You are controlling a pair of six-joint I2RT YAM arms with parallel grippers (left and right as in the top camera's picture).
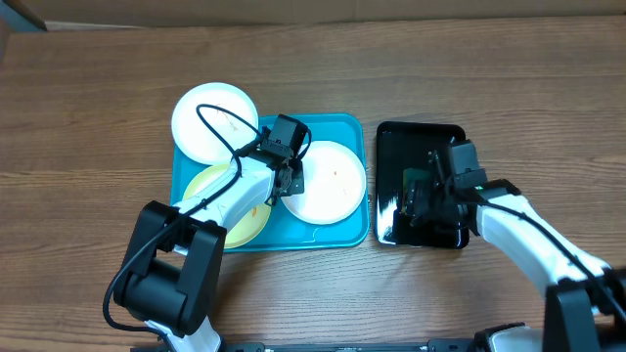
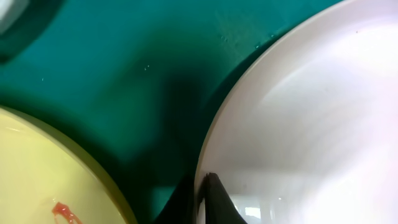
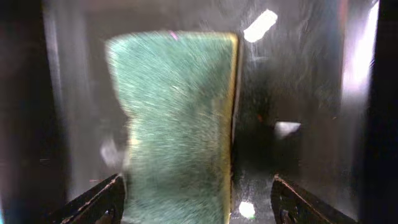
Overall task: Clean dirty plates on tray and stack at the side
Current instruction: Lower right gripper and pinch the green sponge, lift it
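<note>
The turquoise tray (image 1: 337,127) holds a pale yellow-green plate (image 1: 230,205) on its left and a white plate (image 1: 331,181) on its right. A second white plate (image 1: 215,122) lies over the tray's far left corner. My left gripper (image 1: 290,183) is shut on the near-left rim of the white plate (image 2: 298,112) in the tray, its jaws (image 2: 204,186) pinching the edge. The yellow-green plate (image 2: 37,168) carries a red smear. My right gripper (image 1: 419,200) hangs open over a green sponge (image 3: 177,124), which lies between the fingers without being gripped.
The sponge lies in a glossy black tray (image 1: 421,137) right of the turquoise tray. Bare wooden table surrounds both trays.
</note>
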